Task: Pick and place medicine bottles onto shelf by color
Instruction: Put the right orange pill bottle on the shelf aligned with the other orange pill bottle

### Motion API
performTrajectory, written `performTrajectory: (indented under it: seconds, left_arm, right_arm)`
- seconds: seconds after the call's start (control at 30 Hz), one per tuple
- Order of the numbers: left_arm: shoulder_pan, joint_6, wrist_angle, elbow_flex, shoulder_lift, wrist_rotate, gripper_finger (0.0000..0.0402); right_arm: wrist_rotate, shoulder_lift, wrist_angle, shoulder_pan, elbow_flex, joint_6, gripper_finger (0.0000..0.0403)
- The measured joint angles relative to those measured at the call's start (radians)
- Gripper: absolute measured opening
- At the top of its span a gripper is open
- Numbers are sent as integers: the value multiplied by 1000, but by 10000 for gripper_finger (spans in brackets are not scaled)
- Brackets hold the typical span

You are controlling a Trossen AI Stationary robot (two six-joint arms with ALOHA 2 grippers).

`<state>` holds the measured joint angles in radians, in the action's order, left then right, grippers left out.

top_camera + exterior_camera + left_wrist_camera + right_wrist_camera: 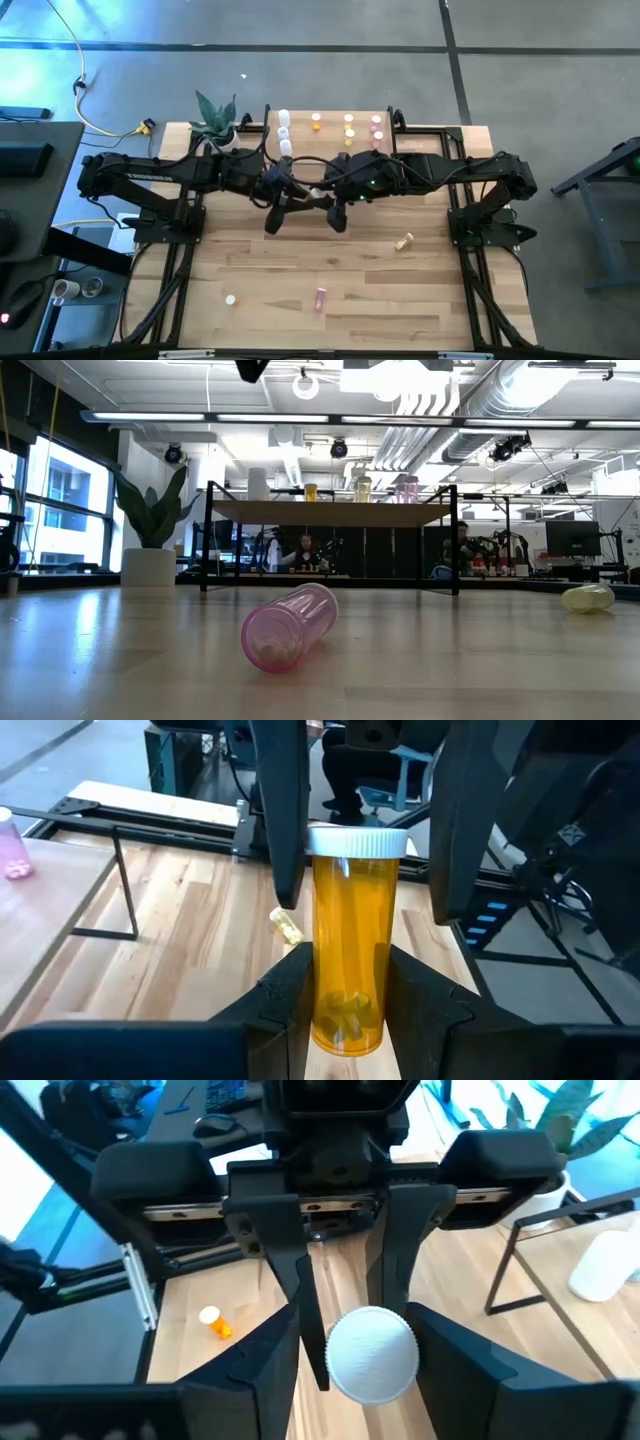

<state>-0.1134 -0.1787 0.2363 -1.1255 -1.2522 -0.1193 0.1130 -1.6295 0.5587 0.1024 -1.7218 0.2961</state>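
We hold orange bottle (348, 960) pinched in left gripper (345, 1010), right gripper (355, 1345) jaws spread | shelf (385, 122) at 12 o'clock carries about nine | three bottles left on table (250, 260).

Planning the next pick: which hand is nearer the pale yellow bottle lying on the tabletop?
Right. The right hand hangs centreward of the pale yellow bottle; the left hand is farther beyond it.

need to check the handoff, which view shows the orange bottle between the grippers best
The left wrist view: the orange bottle stands full length, white cap on, gripped by the left gripper. The right wrist view shows only its cap end-on between the right gripper's open fingers. The high view hides it among the arms; the low view misses it.
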Motion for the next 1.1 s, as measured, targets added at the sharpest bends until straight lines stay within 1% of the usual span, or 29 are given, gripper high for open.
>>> performTrajectory:
  seconds: [0.33,0.43,0.67,0.8,0.97,1.1]
  left_arm:
    - [-29,52,-1,0,9,-2,94]
    - [-37,60,-3,0,24,-15,94]
    - [-50,86,-4,0,54,-8,94]
    - [-70,101,-2,0,61,6,94]
    - [-103,114,-2,0,63,45,94]
    - [-135,148,-9,0,63,54,94]
  right_arm:
    - [17,0,5,-5,0,63,174]
    - [17,0,10,-10,0,86,174]
    - [17,0,49,-11,1,108,174]
    - [49,1,60,-21,1,113,174]
    - [96,22,113,-69,1,113,174]
    - [105,60,117,-134,1,82,174]
